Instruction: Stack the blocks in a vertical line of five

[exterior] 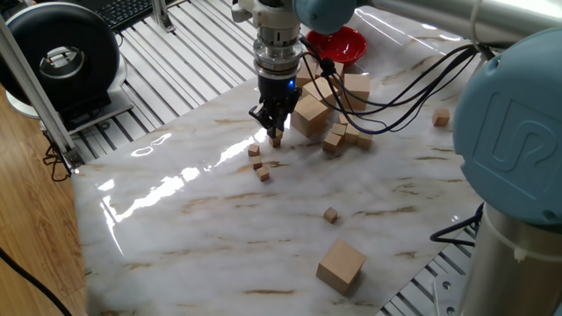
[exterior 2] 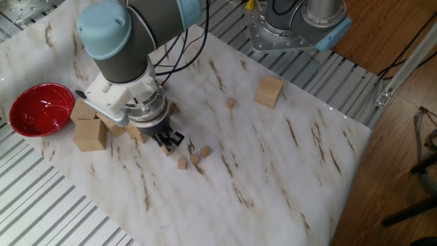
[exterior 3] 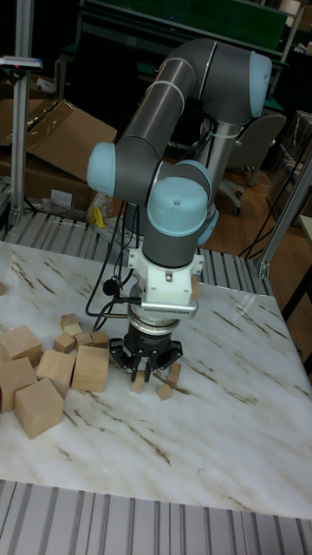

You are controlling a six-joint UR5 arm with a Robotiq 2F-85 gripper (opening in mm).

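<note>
Tiny light-wood blocks lie on the marble table [exterior: 202, 228]. My gripper [exterior: 275, 133] points straight down, with its fingers closed on one small block [exterior: 276, 140] that rests on top of another small block. Three more small blocks [exterior: 254, 150] [exterior: 257, 163] [exterior: 262, 175] lie in a short row just in front of it. A further one [exterior: 330, 214] sits alone, farther out. The other fixed view shows the gripper [exterior 2: 168, 144] beside that row [exterior 2: 195, 159], with the lone block [exterior 2: 231, 103] far off. In the tall view the gripper [exterior 3: 143, 376] hides most of the held block.
Large wooden cubes [exterior: 309, 114] and medium cubes [exterior: 334, 140] crowd right behind the gripper. A red bowl [exterior: 338, 44] stands beyond them. Another large cube [exterior: 340, 265] sits near the front edge. A medium cube [exterior: 441, 117] lies far right. Black cables hang beside the wrist.
</note>
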